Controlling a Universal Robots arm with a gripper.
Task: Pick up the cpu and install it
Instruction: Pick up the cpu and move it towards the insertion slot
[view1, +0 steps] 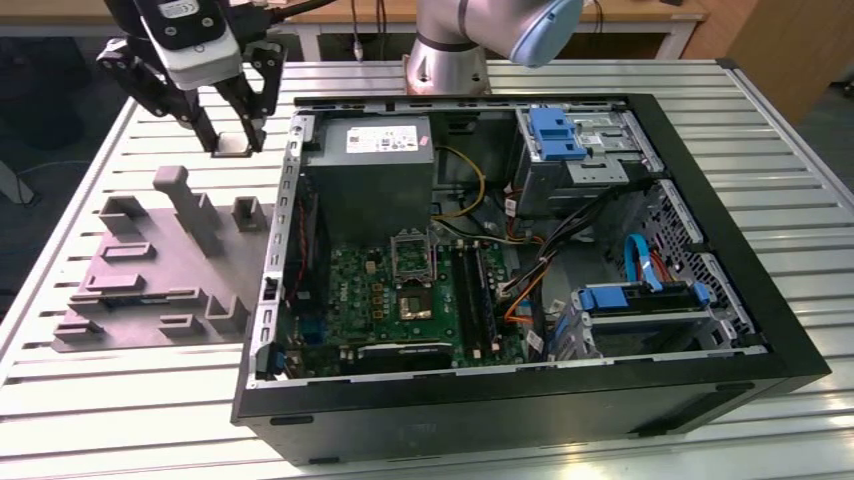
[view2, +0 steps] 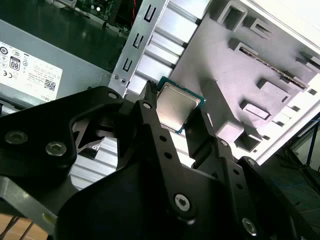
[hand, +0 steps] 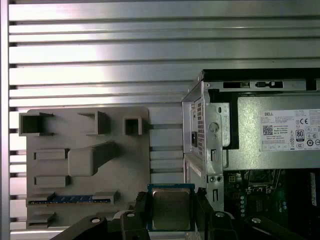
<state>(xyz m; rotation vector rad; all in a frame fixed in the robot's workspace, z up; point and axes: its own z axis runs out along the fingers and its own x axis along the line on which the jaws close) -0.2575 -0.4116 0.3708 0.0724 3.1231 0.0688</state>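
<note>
The arm (view1: 451, 58) is a silver-grey tube with a pale blue joint cap (view1: 547, 28). The gripper (view1: 235, 142) has a white-and-grey housing (view1: 187, 35) and matt black linkage fingers (view2: 150, 125); in the second wrist view silver screws (view2: 182, 202) and small round holes (view2: 167, 155) dot the black links

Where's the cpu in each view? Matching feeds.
Exterior view: cpu in the pincer, at the exterior view's left, higher in the picture than the grey fixture.
First wrist view: cpu in the pincer, between grey fixture and case.
Second wrist view: cpu in the pincer, beside the grey fixture.
Shared landmark: the grey fixture.
</note>
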